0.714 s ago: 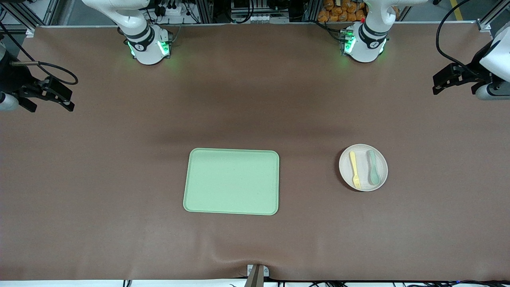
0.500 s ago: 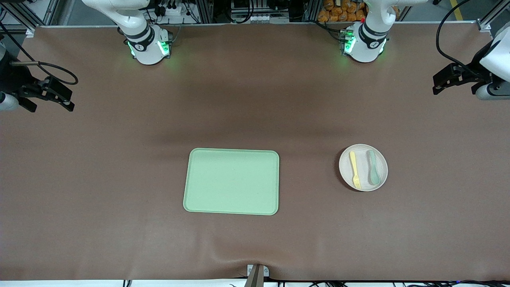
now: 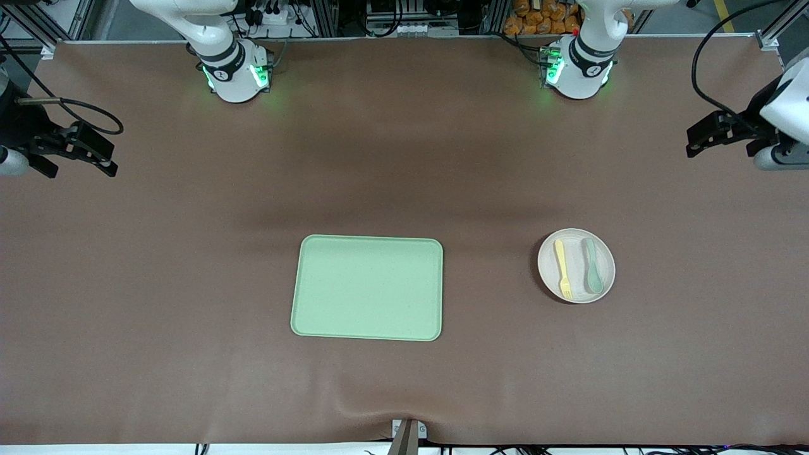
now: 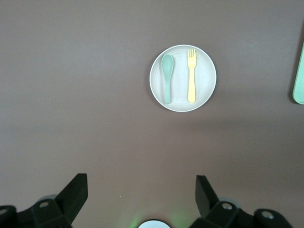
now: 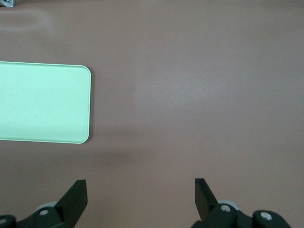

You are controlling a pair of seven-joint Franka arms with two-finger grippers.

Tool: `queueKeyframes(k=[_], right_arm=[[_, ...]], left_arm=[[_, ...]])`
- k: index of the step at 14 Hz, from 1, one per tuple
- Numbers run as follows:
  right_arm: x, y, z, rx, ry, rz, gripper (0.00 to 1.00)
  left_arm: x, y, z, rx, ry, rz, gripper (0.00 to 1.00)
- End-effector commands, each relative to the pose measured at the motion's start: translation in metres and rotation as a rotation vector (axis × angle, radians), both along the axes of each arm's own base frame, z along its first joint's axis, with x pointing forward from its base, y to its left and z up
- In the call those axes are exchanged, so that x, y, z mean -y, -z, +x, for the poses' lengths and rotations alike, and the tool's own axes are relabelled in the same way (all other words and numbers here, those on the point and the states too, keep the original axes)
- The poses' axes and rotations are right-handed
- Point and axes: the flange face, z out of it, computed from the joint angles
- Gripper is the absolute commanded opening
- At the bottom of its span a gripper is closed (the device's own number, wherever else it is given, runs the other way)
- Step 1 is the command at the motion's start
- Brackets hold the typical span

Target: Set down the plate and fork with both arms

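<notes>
In the middle of the front view lies the light green tray (image 3: 367,288) on the brown table cover (image 3: 189,253); at middle right the speckled plate (image 3: 576,237) carries the yellow fork (image 3: 562,268) beside a teal spoon (image 3: 591,265). The left gripper (image 3: 701,133), at the upper right edge, and the right gripper (image 3: 95,158), at the upper left edge, both hang over the table with jaws apart. Only the left wrist view shows the fork's tines clearly; the right wrist view cuts off the tray, and racks stand along the front view's top edge.

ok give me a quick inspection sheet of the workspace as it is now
surface: brown table, cloth rumpled at the edge nearest the front camera
job's things: plate toward the left arm's end; fork lies on it; tray mid-table, bare
clutter: spoon on the plate beside the fork
grippers: left gripper and right gripper open, over the table's ends, holding nothing
cables: black cables looped at both wrists
surroundings: racks and orange items past the arm bases
</notes>
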Motion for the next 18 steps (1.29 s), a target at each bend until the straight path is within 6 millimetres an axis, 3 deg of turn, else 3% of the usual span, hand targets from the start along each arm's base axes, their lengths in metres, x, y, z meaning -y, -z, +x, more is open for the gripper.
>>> queueKeyframes(k=[1,6,9,11,13,16,18], right_arm=[[0.006,-0.002,0.001,-0.003,-0.003,0.01,1.0],[0.007,-0.002,0.001,-0.004,-0.002,0.01,1.0],[0.007,-0.002,0.001,-0.003,-0.002,0.011,1.0],[0.007,-0.002,0.001,-0.004,-0.002,0.011,1.0],[0.008,-0.002,0.001,-0.004,-0.002,0.011,1.0],[0.009,-0.001,0.001,-0.006,0.0,0.011,1.0],[0.009,-0.001,0.001,-0.006,0.0,0.011,1.0]], left_arm=[[-0.014,0.035,0.019,-0.005,-0.022,-0.022,1.0],[-0.026,0.166,0.041,0.055,-0.038,-0.026,1.0],[-0.03,0.234,0.051,0.078,-0.045,-0.031,1.0],[-0.047,0.271,0.053,0.077,-0.078,-0.038,1.0],[-0.051,0.31,0.054,0.06,-0.126,-0.084,1.0],[-0.05,0.349,0.048,0.06,-0.158,-0.11,1.0],[-0.051,0.368,0.047,0.048,-0.163,-0.109,0.92]])
